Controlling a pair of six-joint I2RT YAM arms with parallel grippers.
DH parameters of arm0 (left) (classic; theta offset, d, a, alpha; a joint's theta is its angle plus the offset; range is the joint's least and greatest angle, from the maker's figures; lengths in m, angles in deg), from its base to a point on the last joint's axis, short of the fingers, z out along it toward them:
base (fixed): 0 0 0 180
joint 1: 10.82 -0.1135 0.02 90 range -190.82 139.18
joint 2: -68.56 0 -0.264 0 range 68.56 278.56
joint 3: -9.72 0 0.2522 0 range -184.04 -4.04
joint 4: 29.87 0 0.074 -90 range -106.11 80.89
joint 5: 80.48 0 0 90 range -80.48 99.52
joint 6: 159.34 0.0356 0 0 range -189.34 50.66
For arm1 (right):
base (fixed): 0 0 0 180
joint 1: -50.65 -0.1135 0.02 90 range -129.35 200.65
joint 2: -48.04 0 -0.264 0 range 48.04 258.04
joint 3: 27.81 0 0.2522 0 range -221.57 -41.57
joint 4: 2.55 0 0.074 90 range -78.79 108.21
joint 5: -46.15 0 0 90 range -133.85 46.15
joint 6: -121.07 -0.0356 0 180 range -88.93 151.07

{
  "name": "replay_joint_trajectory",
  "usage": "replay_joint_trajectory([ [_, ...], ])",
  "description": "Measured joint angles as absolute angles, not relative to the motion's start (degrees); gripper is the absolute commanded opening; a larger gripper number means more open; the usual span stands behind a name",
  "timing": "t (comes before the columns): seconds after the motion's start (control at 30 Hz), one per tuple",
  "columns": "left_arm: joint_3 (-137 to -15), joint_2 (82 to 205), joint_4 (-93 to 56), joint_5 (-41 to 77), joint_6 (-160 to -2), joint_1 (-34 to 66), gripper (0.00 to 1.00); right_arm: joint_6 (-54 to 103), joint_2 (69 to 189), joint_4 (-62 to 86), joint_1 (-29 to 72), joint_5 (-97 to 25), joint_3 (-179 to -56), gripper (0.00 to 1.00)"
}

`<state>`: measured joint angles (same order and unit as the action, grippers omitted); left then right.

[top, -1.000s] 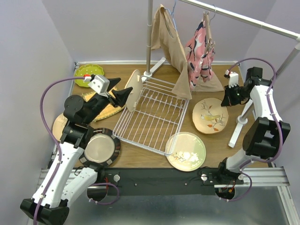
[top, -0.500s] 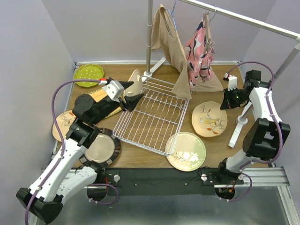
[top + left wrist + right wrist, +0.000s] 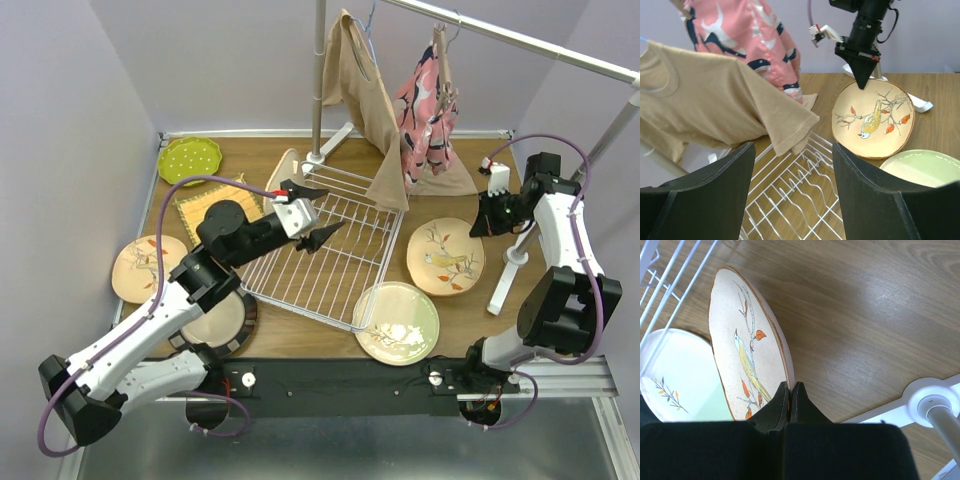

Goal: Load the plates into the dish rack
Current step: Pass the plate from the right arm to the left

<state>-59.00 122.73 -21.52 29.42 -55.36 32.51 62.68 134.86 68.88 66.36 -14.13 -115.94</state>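
One upright plate (image 3: 286, 170), overhead view only

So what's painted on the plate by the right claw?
Tan plate: yellow bird, twigs, orange leaves. Clearest in left wrist view.

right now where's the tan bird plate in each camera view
top external: the bird plate sits at centre right, just right of the dish rack.
left wrist: upper right, beyond the rack.
right wrist: left of centre, its rim by the shut right gripper.
shared landmark: the pale-green plate beside it shows in all three views.
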Motion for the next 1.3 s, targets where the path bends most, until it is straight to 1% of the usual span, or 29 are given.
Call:
replay_joint_trajectory([
  [0.37,-59.0,130.3,-25.3,26.6,-49.6,42.6,0.72,58.6,133.7,70.0,66.4,-13.8,-115.9,0.01],
  [0.73,-59.0,137.2,-29.3,24.7,-44.1,49.1,0.72,55.2,133.7,71.5,66.4,-13.6,-115.9,0.01],
  [0.93,-59.4,143.8,-32.0,24.4,-41.1,52.7,0.72,53.1,133.7,73.0,66.4,-14.3,-116.0,0.00],
  [1.3,-58.7,152.2,-38.5,20.0,-36.7,59.6,0.72,48.4,133.1,75.2,66.4,-16.3,-117.0,0.01],
])
